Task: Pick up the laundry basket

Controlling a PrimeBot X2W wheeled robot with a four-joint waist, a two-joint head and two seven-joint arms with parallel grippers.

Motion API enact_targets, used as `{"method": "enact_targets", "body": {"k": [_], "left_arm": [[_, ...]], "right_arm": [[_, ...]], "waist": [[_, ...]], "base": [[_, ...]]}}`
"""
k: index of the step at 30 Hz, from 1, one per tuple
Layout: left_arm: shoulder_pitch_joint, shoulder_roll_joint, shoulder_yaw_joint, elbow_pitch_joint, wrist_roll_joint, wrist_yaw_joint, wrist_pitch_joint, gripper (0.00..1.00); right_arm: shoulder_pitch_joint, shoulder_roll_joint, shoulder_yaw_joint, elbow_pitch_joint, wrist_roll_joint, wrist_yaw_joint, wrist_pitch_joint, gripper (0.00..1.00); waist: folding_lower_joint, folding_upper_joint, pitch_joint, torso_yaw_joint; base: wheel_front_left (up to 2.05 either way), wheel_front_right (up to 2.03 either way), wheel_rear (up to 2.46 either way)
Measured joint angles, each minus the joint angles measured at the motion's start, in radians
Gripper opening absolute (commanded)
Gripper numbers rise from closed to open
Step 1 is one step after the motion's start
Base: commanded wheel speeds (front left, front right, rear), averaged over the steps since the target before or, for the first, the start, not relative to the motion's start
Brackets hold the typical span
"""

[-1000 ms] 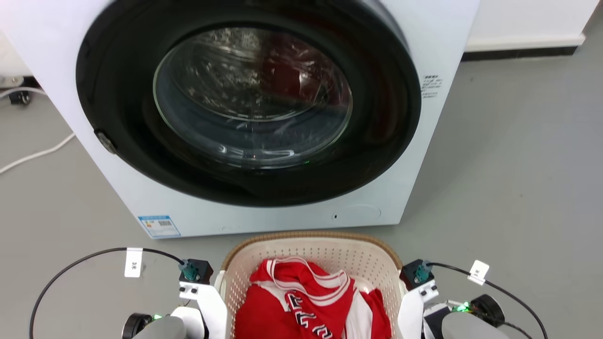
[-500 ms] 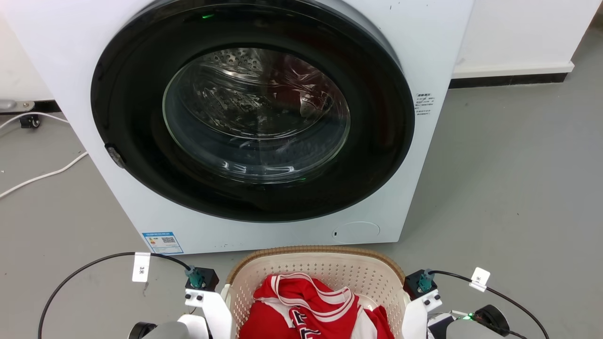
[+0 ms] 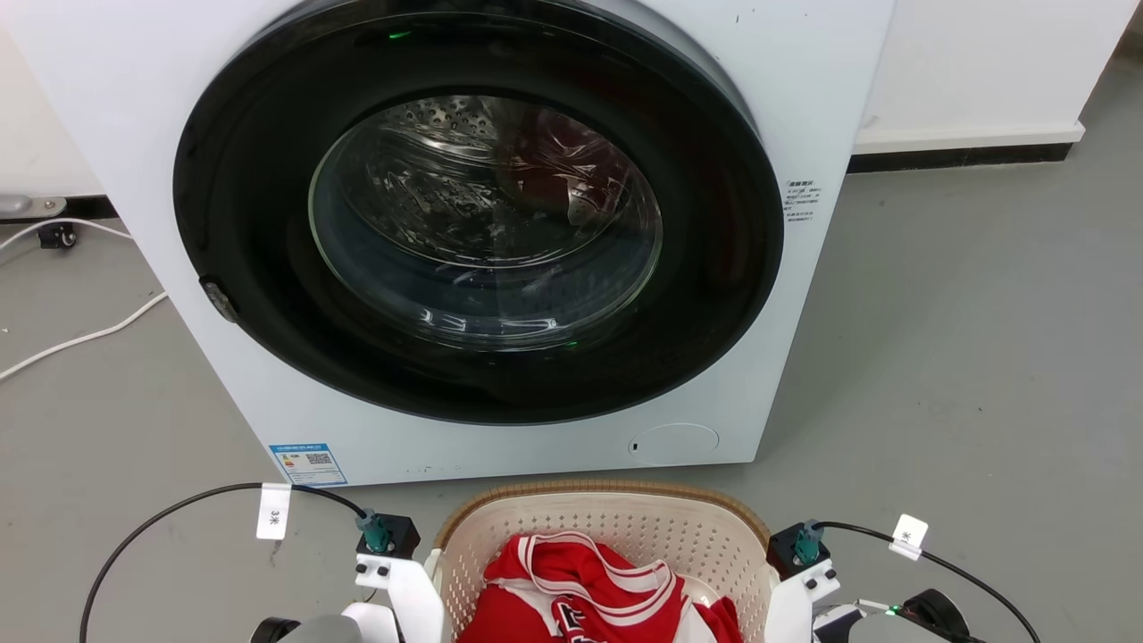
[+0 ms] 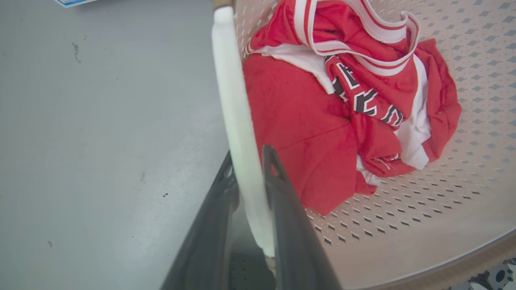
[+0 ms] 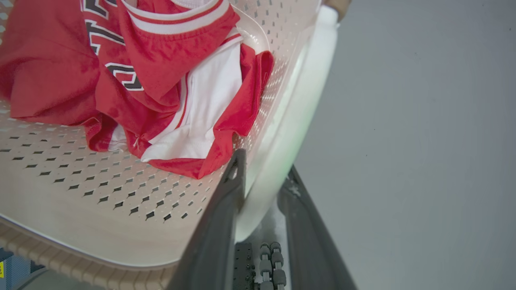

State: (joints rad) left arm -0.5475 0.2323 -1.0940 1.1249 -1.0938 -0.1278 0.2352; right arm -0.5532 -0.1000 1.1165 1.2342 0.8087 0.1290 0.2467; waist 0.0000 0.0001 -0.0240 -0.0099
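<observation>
laundry basket (image 3: 616,527), in front of the washing machine (image 3: 804,89), lies crosswise between the arms; left gripper (image 4: 248,154) is clamped on its left handle (image 4: 234,88), right gripper (image 5: 265,161) on its right handle (image 5: 308,92), equally near.

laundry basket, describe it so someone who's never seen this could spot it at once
Find the white front-loading washing machine with the round dark door. Directly in front of it, far smaller, is the laundry basket: a cream perforated plastic tub. Its tan woven-look rim and the red and white jersey heaped inside set it apart from the machine and the black cables beside it.
</observation>
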Motion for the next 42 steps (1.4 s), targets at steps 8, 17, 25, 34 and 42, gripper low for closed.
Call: {"method": "enact_targets", "body": {"k": [8, 17, 25, 34, 42], "left_arm": [[-0.004, 0.002, -0.029, -0.001, -0.028, 0.0, 0.0, 0.0], [-0.006, 0.003, -0.057, 0.002, -0.057, 0.0, -0.005, 0.0], [-0.006, 0.002, -0.078, 0.004, -0.082, 0.0, -0.011, 0.0], [-0.008, 0.003, -0.1, 0.007, -0.108, 0.0, -0.016, 0.0], [-0.012, 0.004, -0.117, 0.007, -0.125, 0.0, -0.017, 0.0]], "right_arm": [[0.0, -0.003, 0.031, 0.002, 0.03, 0.0, -0.001, 0.0], [-0.007, -0.005, 0.066, 0.007, 0.055, 0.0, -0.015, 0.0], [-0.011, -0.005, 0.091, 0.012, 0.073, 0.0, -0.019, 0.0], [-0.013, -0.005, 0.111, 0.014, 0.09, 0.0, -0.021, 0.0], [-0.016, -0.005, 0.125, 0.017, 0.102, 0.0, -0.022, 0.0]], "waist": [[0.0, -0.0001, 0.002, -0.001], [0.0, -0.0001, 0.003, 0.004], [0.0, -0.0001, 0.004, 0.01], [0.0, -0.0001, 0.007, 0.009], [0.0001, -0.0001, 0.009, 0.009]], "base": [[0.0, 0.0, 0.0], [0.0, 0.0, 0.0], [0.0, 0.0, 0.0], [0.0, 0.0, 0.0], [0.0, 0.0, 0.0]]}}
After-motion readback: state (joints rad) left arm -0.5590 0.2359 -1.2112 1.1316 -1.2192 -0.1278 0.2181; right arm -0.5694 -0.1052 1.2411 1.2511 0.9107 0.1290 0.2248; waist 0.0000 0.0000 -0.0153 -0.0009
